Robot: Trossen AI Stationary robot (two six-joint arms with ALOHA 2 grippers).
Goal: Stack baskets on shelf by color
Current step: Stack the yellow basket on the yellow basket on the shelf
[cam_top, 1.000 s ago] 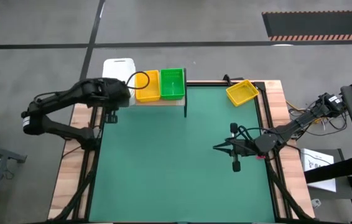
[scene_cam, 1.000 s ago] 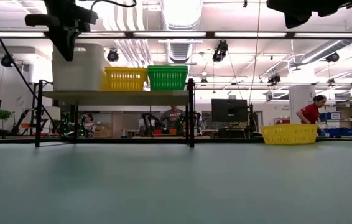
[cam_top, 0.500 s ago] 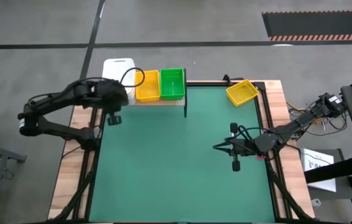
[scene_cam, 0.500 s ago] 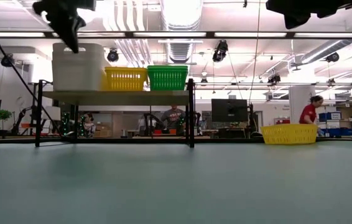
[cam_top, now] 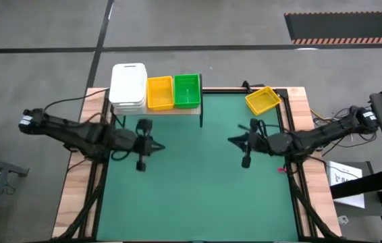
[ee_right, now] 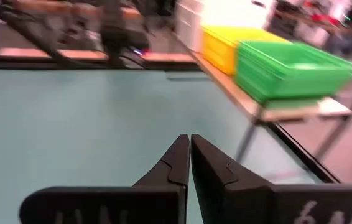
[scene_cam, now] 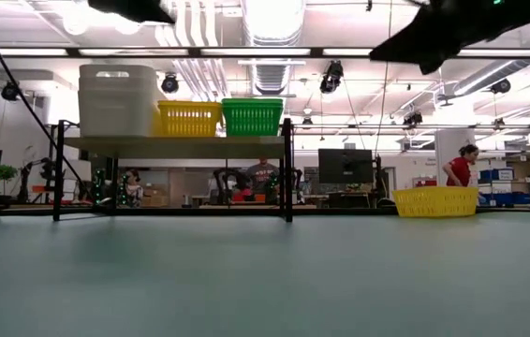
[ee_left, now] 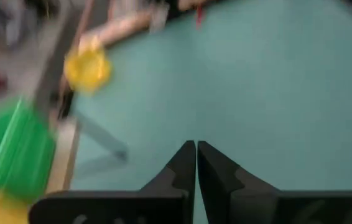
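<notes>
- The left gripper (cam_top: 156,146) hangs over the green table (cam_top: 198,196) with its fingers (ee_left: 182,167) pressed together on nothing; the right gripper (cam_top: 233,140) hangs over the mat too, its fingers (ee_right: 179,160) likewise closed and empty.
- Neither can take a basket until its fingers part; going in closed would likely shove the basket instead of gripping its rim.
- One yellow basket (cam_top: 262,100) sits alone at the table's far right corner, well apart from the shelf (cam_top: 177,109). A push there could slide it off the edge.
- On the shelf stand the white stack (cam_top: 129,86), the yellow stack (cam_top: 159,92) and the green stack (cam_top: 187,90), side by side and touching.
- Lowering the loose basket off-centre could catch a neighbouring stack, tip it, or leave the basket perched crooked instead of nested.
- The shelf's black post (cam_top: 201,116) stands on the right arm's likely way in; a low carry might strike it.
</notes>
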